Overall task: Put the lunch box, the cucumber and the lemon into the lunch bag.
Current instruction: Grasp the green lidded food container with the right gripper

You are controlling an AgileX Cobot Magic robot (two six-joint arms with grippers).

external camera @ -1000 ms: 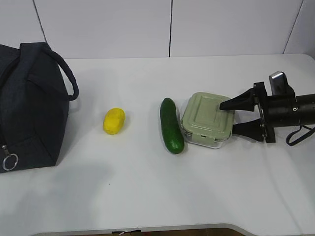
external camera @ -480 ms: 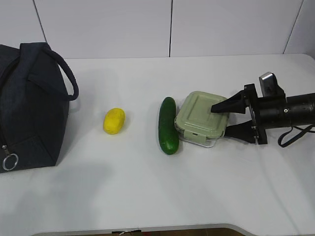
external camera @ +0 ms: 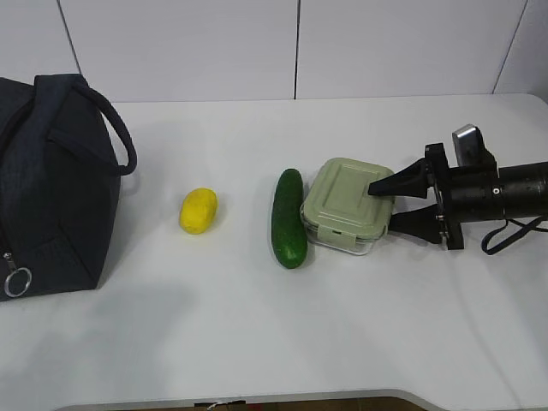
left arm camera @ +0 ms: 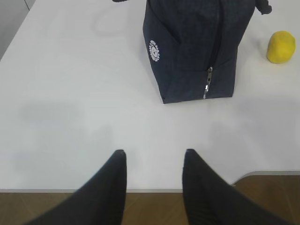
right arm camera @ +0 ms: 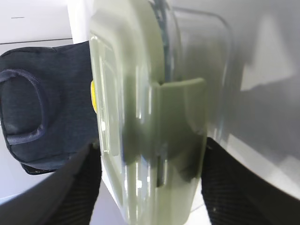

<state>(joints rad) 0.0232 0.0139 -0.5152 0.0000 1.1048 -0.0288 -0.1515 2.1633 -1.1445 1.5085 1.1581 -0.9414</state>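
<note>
The right gripper (external camera: 383, 207) reaches in from the tabletop's right edge, its two black fingers (right arm camera: 77, 192) straddling the near-right end of the lunch box (external camera: 347, 205), one above the lid and one low at the side; whether they press it cannot be told. The cucumber (external camera: 288, 218) lies against the box's left side, mid-table. The lemon (external camera: 198, 210) sits farther left. The lunch bag (external camera: 53, 184) stands at the left edge. The left gripper (left arm camera: 153, 161) hovers released over the near edge.
</note>
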